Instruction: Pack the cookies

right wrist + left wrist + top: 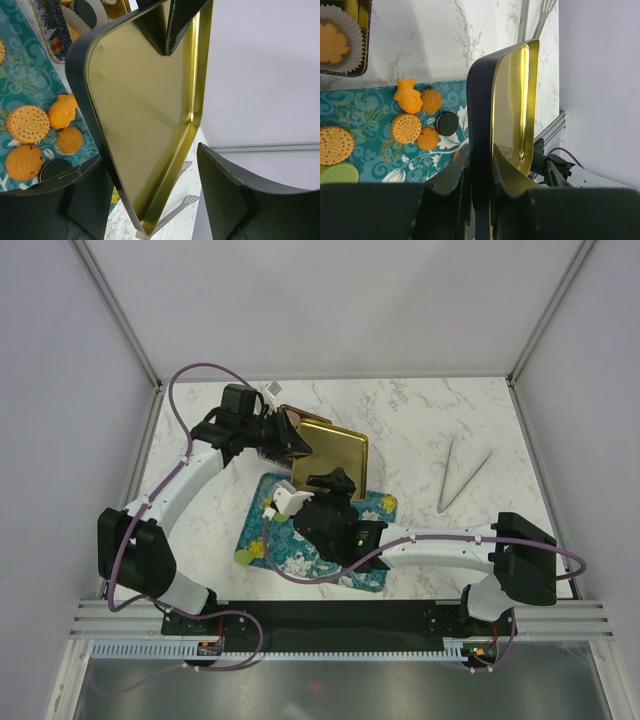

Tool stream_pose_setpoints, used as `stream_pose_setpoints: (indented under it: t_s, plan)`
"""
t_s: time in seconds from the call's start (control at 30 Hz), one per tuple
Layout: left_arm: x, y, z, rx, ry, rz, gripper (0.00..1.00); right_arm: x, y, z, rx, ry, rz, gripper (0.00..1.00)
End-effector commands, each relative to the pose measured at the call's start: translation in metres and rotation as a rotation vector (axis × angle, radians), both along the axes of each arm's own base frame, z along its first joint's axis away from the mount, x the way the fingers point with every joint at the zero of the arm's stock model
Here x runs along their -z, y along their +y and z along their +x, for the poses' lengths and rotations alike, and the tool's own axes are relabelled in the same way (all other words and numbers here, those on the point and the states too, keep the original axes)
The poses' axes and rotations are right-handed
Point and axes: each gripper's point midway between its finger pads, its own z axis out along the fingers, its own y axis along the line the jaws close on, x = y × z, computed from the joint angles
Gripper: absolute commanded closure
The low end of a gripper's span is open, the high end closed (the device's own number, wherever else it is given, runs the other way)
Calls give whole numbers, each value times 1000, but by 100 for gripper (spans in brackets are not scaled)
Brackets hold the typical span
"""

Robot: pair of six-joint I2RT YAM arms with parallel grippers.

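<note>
The cookies [410, 127] lie loose on a teal patterned mat [365, 107]: several orange ones, a black one [447, 122] and a green one [337, 172]. The right wrist view shows some of them too, with orange cookies [28, 123] on the mat. My left gripper [480, 160] is shut on the edge of a gold-lined tin lid [515, 105], holding it on edge above the mat. My right gripper [155, 200] is open, its fingers either side of the lid's [145, 100] lower corner, the right finger clear of it. From above, both grippers [290, 435] [335, 483] meet at the lid [335, 450].
The open tin [350, 72] holds white paper cups, one with an orange cookie [332, 42] in it, and lies just past the mat under the left arm. Metal tongs [460, 475] lie on the marble table to the right. Walls close in the table on three sides.
</note>
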Motion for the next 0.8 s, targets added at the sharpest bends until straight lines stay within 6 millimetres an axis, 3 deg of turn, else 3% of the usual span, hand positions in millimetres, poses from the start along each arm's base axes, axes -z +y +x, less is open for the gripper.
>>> stream_pose_setpoints:
  t_s: [0.0, 0.13, 0.23, 0.37, 0.57, 0.77]
  plan:
    - [-24, -3, -11, 52, -53, -58, 97, -20, 2, 11, 41, -62, 30, 28]
    - [-30, -1, -13, 55, -61, -69, 96, -24, -2, 16, 57, -77, 38, 32]
    - [-34, -1, -16, 63, -66, -80, 95, -30, -2, 18, 61, -95, 51, 40]
    - [-40, 0, -14, 60, -86, -87, 86, -35, -4, 19, 71, -111, 58, 65]
    - [-52, -2, -6, 49, -109, -113, 59, -50, -6, 19, 75, -130, 92, 87]
    - [-74, 5, 10, 1, -168, -138, 26, -60, -10, 17, 71, -121, 95, 92]
